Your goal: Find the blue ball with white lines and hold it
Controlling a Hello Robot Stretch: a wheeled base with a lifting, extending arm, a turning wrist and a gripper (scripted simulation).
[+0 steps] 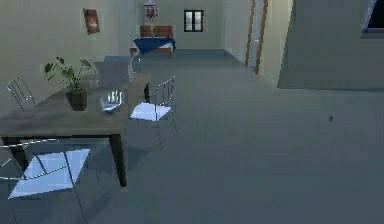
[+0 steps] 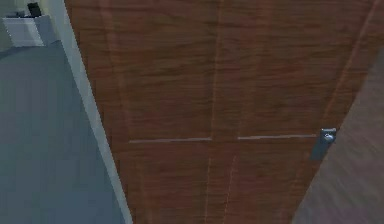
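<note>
Since the wooden door (image 2: 230, 100) seems close alongside, perhaps very close, turning toward the table (image 1: 50, 118) could scrape it; the gripper's state I cannot tell.

Forward view looks ahead and slightly down a long room, table (image 1: 60, 125) close at its left, far wall (image 1: 175, 20) well off. Arm side view sits hard against a wooden door (image 2: 220, 90); grey floor (image 1: 250, 150) (image 2: 40, 150) runs through both.

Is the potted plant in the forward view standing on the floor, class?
No, the potted plant stands on top of the dark table, with chairs drawn up around it.
</note>
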